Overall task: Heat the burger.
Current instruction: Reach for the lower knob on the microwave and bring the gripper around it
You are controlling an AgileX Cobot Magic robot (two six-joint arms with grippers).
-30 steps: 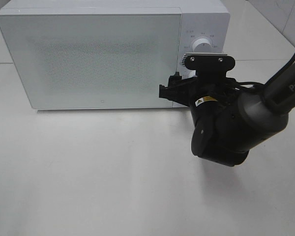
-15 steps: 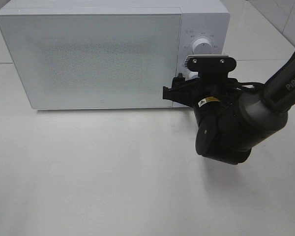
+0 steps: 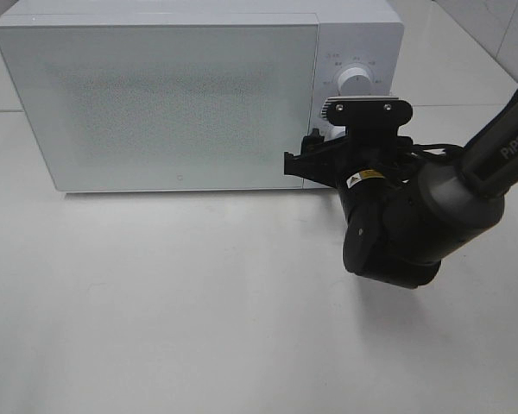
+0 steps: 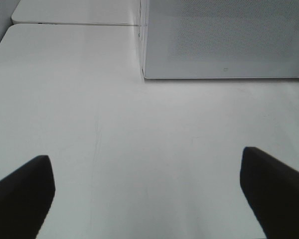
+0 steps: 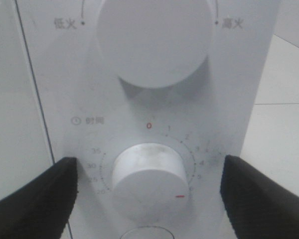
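The left gripper (image 4: 144,158) hangs with fingers spread wide over the bare table (image 4: 139,119), off the microwave's (image 3: 354,34) near left corner and well apart from its controls. The burger shows in no view; the door (image 3: 155,95) is shut, so it is probably inside. At the right, the right gripper (image 5: 148,163) faces the timer knob (image 5: 149,181) head-on with its fingers spread either side, not touching, so this arm is the nearer one.

Your work surface: white matte table (image 3: 155,328), fills most of the exterior high view. Seam (image 3: 440,105) crosses it, second slab beyond. White microwave (image 3: 173,103) at the back, door shut, thin shadow under front edge. Pale tiles (image 3: 501,26) with grey joints at far right corner. Light soft, even; you get faint sheen on tabletop.
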